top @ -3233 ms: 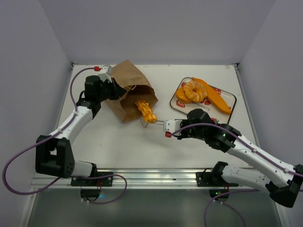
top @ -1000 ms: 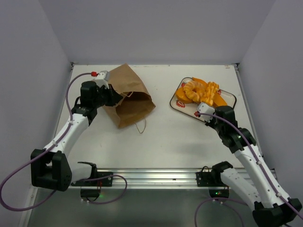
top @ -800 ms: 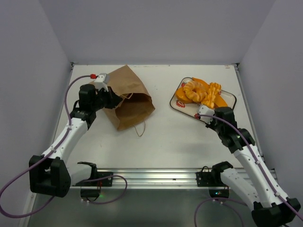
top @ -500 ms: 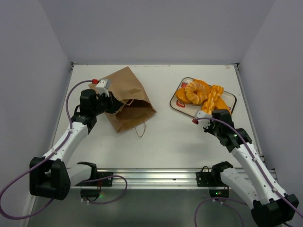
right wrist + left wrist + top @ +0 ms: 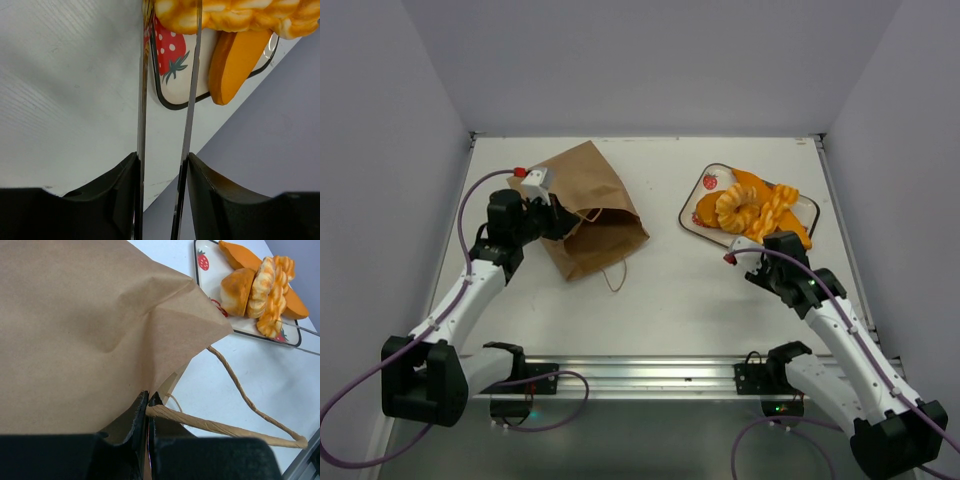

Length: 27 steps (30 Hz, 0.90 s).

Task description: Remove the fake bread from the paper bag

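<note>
Left end effector (image 5: 148,397) is clamped shut on the rim of the paper bag (image 5: 590,200), beside a twisted handle (image 5: 250,405); only the left wrist view shows that pinch. From above, the bag lies on its side on the table (image 5: 680,290), long axis running far-left to near-right, mouth facing near-right. Right end effector (image 5: 170,15), well apart from the bag, has its 2 fingers parted, tips at the twisted bread (image 5: 772,208) lying on the plate (image 5: 692,222).
</note>
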{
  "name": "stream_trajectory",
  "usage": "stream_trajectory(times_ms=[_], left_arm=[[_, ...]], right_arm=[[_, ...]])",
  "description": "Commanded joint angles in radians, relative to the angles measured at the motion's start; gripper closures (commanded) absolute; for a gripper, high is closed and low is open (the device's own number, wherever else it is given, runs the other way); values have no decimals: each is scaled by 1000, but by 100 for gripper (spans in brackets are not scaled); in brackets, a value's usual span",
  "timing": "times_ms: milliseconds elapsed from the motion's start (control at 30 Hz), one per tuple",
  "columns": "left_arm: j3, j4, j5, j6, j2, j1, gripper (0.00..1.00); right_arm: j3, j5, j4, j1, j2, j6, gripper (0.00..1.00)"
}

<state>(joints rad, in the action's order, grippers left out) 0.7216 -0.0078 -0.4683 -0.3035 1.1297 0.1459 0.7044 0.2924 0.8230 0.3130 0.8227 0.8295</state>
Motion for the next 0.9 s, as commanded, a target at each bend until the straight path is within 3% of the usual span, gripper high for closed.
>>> stream_trajectory(times_ms=[0,600,867], left_arm=[[-16,40,-12,17,-25,-6,94],[-17,48,-30,17,-28,-6,94],[25,23,-87,-20,-36,-6,94]], right_arm=[[52,-13,8,-2,-7,-20,54],[228,-163,76,-2,-5,-122,54],[331,-559,107,0,70,-109,59]])
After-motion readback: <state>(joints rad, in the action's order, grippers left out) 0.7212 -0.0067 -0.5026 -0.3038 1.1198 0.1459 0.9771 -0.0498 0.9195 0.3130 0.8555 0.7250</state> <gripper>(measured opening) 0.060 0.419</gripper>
